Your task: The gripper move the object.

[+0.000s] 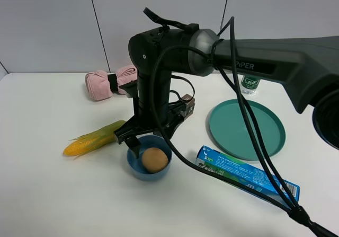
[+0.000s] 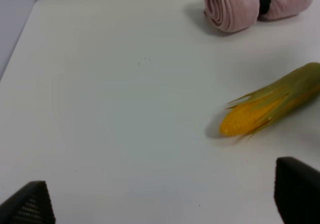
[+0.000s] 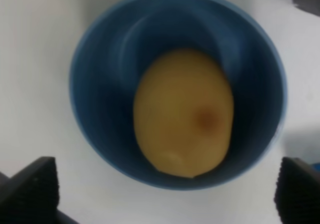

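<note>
The tan-orange egg-shaped object (image 1: 153, 159) lies inside a small blue bowl (image 1: 139, 172) on the white table. My right gripper (image 1: 151, 136), a black claw on the bulky black arm reaching in from the right, hangs directly above the bowl, open and empty. The right wrist view looks straight down on the object (image 3: 184, 111) in the bowl (image 3: 100, 93), with the right gripper (image 3: 165, 191) spread narrower than the bowl. My left gripper (image 2: 162, 201) is open and empty over bare table, short of the corn cob (image 2: 272, 108).
A yellow-green corn cob (image 1: 95, 139) lies just left of the bowl. A rolled pink towel (image 1: 108, 83) lies behind. A teal plate (image 1: 246, 128), a blue packet (image 1: 249, 176) and a green-labelled bottle (image 1: 250, 83) are to the right.
</note>
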`<state>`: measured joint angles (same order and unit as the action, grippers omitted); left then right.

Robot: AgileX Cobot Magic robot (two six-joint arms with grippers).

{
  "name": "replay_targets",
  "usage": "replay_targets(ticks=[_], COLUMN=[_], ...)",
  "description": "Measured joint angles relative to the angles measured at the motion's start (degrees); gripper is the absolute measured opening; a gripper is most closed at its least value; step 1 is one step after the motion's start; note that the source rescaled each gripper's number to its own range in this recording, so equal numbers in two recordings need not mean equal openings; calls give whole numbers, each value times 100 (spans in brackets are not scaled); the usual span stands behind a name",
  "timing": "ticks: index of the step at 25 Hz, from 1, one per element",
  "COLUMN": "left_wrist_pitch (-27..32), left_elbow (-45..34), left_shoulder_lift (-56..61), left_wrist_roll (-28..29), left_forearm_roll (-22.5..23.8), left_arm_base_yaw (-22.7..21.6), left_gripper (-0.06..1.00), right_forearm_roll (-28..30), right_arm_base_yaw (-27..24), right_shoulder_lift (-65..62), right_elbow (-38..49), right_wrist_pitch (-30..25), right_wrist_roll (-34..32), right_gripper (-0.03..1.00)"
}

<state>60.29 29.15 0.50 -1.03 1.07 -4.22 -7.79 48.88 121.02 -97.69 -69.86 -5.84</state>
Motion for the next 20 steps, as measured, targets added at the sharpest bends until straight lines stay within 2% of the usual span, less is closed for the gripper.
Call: replay_targets(ticks=[3,14,20], left_wrist_pitch=[0,0,0], left_elbow=[0,0,0], left_shoulder_lift=[0,0,0], left_wrist_roll=[0,0,0], left_forearm_roll=[0,0,0], left_arm_base_yaw=[0,0,0], left_gripper=[100,100,100], right_forearm_roll=[-69,-55,267], right_arm_base_yaw=[0,0,-36], right_shoulder_lift=[0,0,-27], right_elbow=[0,0,0], right_wrist_pitch=[0,0,431], right_wrist_roll=[0,-86,-126], right_gripper=[81,82,82])
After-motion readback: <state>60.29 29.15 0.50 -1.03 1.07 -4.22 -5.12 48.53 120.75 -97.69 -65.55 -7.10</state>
